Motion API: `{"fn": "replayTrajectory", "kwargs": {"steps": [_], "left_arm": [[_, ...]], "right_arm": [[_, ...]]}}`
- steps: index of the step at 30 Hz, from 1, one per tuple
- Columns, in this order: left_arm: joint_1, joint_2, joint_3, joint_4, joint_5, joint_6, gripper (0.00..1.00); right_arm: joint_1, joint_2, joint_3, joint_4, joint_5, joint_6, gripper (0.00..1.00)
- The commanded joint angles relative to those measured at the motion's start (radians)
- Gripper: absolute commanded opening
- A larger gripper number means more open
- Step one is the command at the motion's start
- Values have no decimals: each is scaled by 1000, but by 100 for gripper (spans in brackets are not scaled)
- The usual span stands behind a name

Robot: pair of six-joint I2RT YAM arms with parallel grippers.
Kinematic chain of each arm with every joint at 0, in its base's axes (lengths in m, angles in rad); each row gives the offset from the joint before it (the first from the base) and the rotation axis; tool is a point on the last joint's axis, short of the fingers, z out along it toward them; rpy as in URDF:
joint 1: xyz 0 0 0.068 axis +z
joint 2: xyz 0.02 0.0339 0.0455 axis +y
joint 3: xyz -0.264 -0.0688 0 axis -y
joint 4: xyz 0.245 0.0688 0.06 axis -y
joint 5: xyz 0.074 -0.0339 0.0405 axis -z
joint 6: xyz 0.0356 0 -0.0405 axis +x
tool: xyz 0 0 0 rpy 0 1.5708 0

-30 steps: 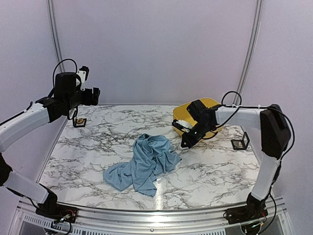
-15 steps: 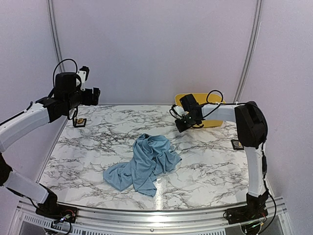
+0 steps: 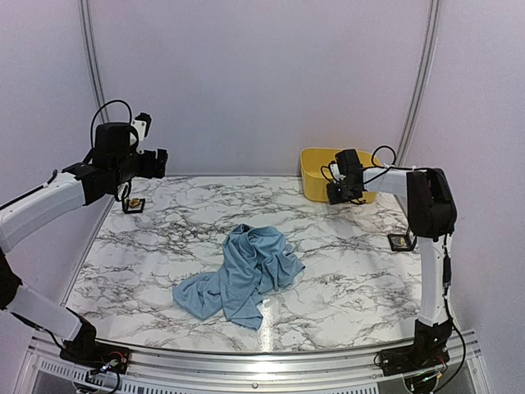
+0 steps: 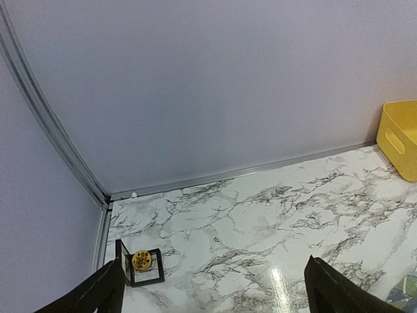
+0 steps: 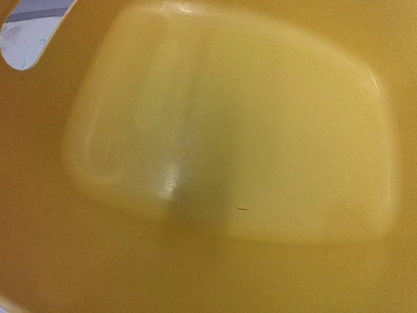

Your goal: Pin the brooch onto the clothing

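Clothing [image 3: 246, 275] lies crumpled mid-table, untouched, while the right hand [image 3: 340, 185] retreats to the far right corner.
Left hand [image 3: 158, 162] stays spread wide above the far left corner, near the brooch [image 4: 141, 260] in its black stand [image 4: 130, 277]. The right hand, pressed together, has swung from just beside the clothing to the near side of the yellow bin [image 3: 316, 168]. Neither brooch nor clothing is held, so pinning seems not yet begun.
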Motion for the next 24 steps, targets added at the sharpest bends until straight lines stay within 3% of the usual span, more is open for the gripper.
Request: {"fn": "replayTrajectory", "kwargs": {"steps": [1,6,12,14,20,24], "left_arm": [[-3,15,11,7,-4,9,99],[-2,30,19,7,-5,15,99],[-7,50,29,-17,108,-22,99],[-33,44,9,-31,191,-20,97],[-267,60,-49,-205,400,70,98],[-454,115,-107,-287,386,109,99]], "right_arm": [[83,-66,-31,65,-95,-109,0],[196,-195,-164,236,-280,-184,0],[227,-162,-27,226,-523,-144,0],[233,-217,-62,236,-560,-137,10],[241,-401,-205,26,-646,-180,61],[303,-472,-347,-83,-687,-214,76]]}}
